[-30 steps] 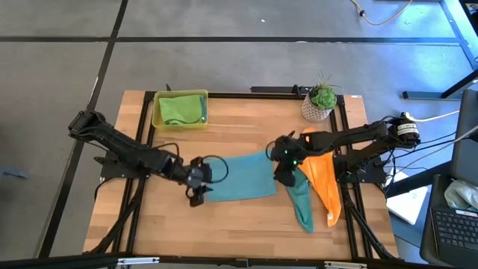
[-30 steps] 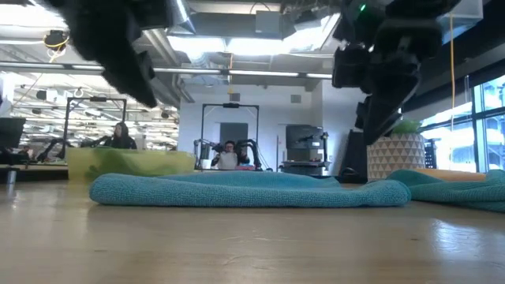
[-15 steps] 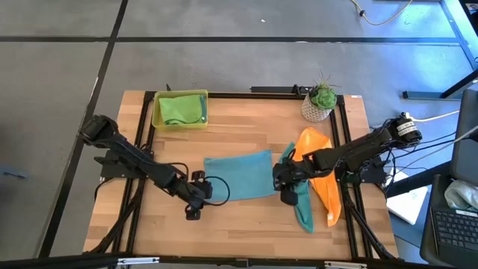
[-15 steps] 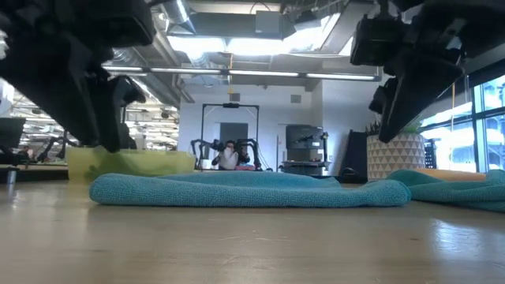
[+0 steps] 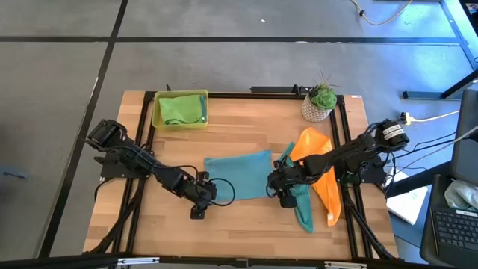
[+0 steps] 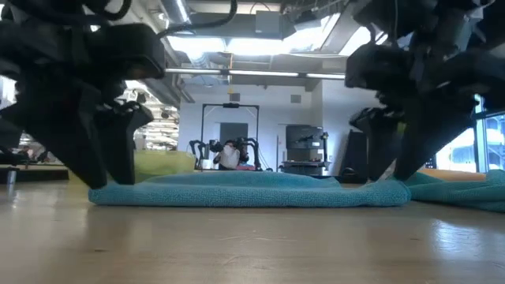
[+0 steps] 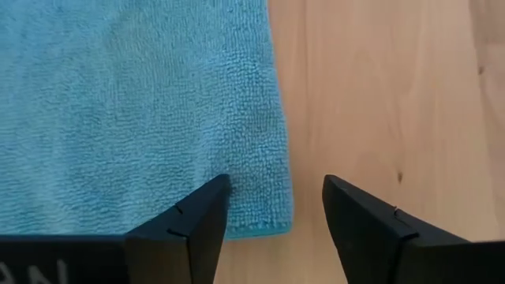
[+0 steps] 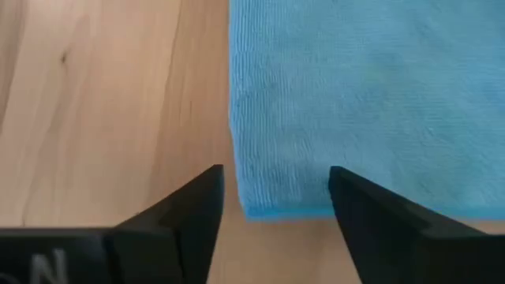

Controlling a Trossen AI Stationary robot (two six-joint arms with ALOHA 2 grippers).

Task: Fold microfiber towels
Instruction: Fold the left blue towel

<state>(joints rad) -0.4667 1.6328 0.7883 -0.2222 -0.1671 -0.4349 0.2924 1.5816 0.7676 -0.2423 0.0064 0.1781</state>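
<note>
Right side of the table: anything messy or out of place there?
Yes. The orange towel and teal towel lie crumpled and overlapping near the table's right edge, unfolded. The light blue towel lies flat mid-table, an open gripper at each near corner: left gripper, right gripper.

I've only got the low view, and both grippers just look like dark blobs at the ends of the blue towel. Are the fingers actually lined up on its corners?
Observer: The left wrist view shows the left gripper open, with a near corner of the light blue towel between its fingers.
Operator: And the right one?
Observer: The right gripper is open too, at the other near corner, one finger over the cloth and one over bare wood.
Operator: What else is on the table?
Observer: From above, an orange towel and a teal towel lie under the right arm, and a lime green towel sits in the tray at the far left.
</note>
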